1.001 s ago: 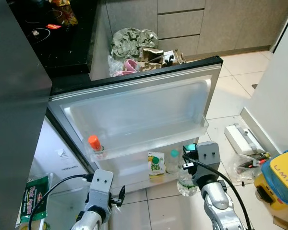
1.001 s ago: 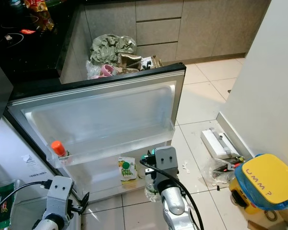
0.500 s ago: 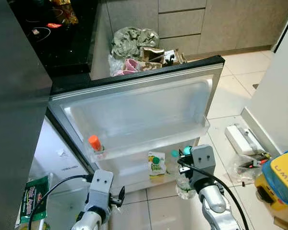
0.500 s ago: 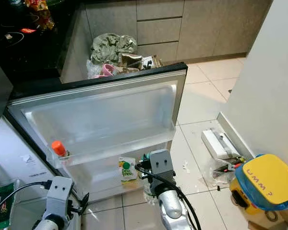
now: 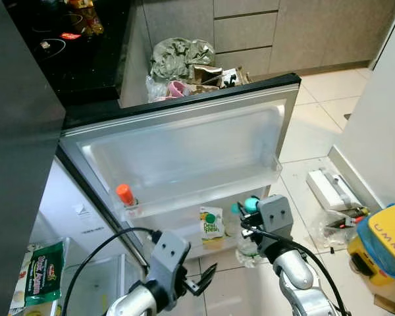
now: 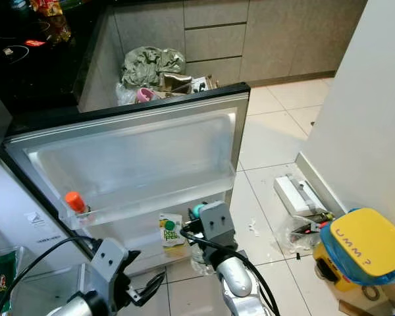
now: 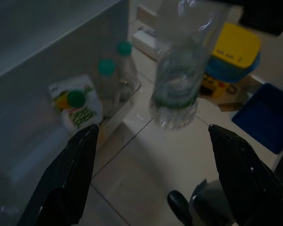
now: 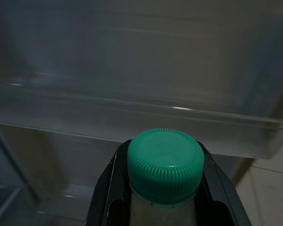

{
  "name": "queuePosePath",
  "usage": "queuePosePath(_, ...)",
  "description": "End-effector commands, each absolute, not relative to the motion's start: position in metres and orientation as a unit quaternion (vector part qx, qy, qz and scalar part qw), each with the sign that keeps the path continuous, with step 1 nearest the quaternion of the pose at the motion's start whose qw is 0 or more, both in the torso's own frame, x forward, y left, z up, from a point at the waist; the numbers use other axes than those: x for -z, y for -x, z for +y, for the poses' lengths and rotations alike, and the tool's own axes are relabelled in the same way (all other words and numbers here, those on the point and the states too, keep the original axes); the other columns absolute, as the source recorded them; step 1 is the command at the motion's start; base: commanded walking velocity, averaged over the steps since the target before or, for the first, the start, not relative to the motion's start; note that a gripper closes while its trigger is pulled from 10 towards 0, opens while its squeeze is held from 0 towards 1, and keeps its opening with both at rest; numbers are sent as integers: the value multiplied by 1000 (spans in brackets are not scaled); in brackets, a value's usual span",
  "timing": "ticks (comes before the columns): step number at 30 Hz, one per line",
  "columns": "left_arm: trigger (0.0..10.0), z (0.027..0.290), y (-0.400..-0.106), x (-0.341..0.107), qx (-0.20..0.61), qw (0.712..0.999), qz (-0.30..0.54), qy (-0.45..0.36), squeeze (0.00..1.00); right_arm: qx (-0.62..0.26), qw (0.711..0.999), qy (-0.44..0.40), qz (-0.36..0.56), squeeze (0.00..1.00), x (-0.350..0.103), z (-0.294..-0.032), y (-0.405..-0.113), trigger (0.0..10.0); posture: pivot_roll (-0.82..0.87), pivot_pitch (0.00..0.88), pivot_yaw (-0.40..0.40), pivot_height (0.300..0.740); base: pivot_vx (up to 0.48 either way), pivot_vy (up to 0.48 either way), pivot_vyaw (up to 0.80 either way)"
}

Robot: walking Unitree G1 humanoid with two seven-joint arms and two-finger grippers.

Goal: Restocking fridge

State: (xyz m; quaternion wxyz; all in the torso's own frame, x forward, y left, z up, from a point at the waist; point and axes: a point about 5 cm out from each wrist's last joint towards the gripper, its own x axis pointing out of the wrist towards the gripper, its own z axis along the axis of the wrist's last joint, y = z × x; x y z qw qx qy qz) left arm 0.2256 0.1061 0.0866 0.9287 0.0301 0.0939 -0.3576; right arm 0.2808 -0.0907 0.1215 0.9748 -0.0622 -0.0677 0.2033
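gripping a clear water bottle [image 7: 179, 80] just under its green cap [image 8: 165, 165], the right jaws [image 8: 165, 188] are closed snugly on the neck, and the bottle hangs upright over the floor tiles just before the open fridge door [image 5: 184, 145]. best, i judge, to lift it over the lip of the lower door shelf [image 5: 184, 247] and set it beside the two bottles [image 7: 115, 70] and the juice carton [image 5: 211, 224] already there. the left jaws [image 7: 151, 174] hover spread wide and empty, low near that shelf.
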Motion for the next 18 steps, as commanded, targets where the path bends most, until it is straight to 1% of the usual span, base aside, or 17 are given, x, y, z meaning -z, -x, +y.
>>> queuePosePath(1,10000,104,-225,-81,356,928,110,-29,0,-232,968,46,-81,0,-131,-81,-276,10000,-88,166,69,677,0,0,0)
queuePosePath(2,10000,100,-229,-80,354,929,109,-27,63,-251,963,34,-88,0,-137,-76,-274,10000,-94,163,69,677,0,0,0)
queuePosePath(3,10000,100,-229,-80,354,929,109,-27,63,-251,963,34,-88,0,-137,-76,-274,10000,-94,163,69,677,0,0,0)
queuePosePath(4,10000,100,-230,-80,352,929,109,-28,890,-256,962,33,-90,0,-139,-75,-274,10000,-95,163,69,677,0,0,0)
queuePosePath(5,10000,99,-230,-80,354,928,111,-22,1000,-259,961,32,-91,0,-141,-74,-273,10000,-99,162,69,677,0,0,0)
queuePosePath(11,10000,100,-229,-82,361,925,120,-11,1000,-271,958,28,-91,0,-144,-74,-270,10000,-98,161,70,677,0,0,0)
queuePosePath(14,10000,101,-235,-83,331,936,117,-9,1000,-308,948,17,-83,0,-146,-67,-263,10000,-97,162,73,677,0,0,0)
queuePosePath(15,10000,102,-237,-84,322,940,115,-4,761,-321,944,15,-77,0,-146,-65,-261,10000,-95,163,75,677,0,0,0)
queuePosePath(16,10000,103,-239,-87,317,942,113,9,0,-334,940,14,-69,0,-143,-63,-257,10000,-93,165,75,677,0,0,0)
queuePosePath(18,10000,104,-241,-91,314,943,110,26,0,-354,933,13,-57,0,-140,-61,-251,10000,-90,168,75,677,0,0,0)
